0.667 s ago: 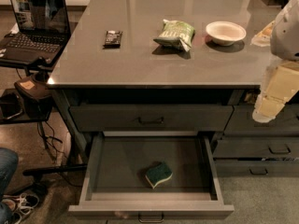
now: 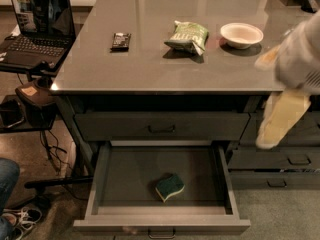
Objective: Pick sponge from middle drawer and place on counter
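Camera view: the end effector (image 2: 281, 118) hangs at the right edge, over the worktop's (image 2: 150, 66) front edge and up and right of the open middle drawer (image 2: 100, 179).
Change: it has dropped lower and leftward.
Grip state: apart.
Sponge (image 2: 169, 187): on the drawer floor, front centre, well apart from the end effector.
Meaning: likely still approaching; grasp not yet begun.
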Controlling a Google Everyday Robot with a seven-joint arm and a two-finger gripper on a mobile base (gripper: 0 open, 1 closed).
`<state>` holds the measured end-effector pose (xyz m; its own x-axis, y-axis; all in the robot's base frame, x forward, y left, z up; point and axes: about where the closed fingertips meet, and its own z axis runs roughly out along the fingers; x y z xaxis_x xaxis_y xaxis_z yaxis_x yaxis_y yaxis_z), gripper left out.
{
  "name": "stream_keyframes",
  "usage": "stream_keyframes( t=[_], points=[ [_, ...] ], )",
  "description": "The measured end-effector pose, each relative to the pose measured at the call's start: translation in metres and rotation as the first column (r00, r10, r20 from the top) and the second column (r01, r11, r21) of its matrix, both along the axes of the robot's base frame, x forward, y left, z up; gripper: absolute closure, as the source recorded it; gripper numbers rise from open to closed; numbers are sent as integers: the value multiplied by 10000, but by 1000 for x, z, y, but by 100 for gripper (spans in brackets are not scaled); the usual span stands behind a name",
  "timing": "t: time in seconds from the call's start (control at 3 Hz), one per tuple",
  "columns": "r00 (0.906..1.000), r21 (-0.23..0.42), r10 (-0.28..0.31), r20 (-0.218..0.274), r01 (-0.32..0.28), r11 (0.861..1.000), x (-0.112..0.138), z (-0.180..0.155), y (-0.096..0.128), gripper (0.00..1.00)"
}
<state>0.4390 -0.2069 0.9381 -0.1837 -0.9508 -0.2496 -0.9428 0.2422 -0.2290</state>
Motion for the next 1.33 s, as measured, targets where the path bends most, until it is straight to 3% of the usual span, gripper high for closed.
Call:
stream_keyframes(
  t=[0.33,0.67,1.0,1.33],
  points=[
    [9920,1515,1019,-739,-899,9844,-1,-100,37,0],
    [9638,3135,1861,-1908,-1198,9420,-11,-227,89,0],
    [9384,4085,2020,-2804,-738,9098,-20,-335,129,0],
    [9432,4450,1677,-2868,-238,8952,-10,-371,135,0]
  ],
)
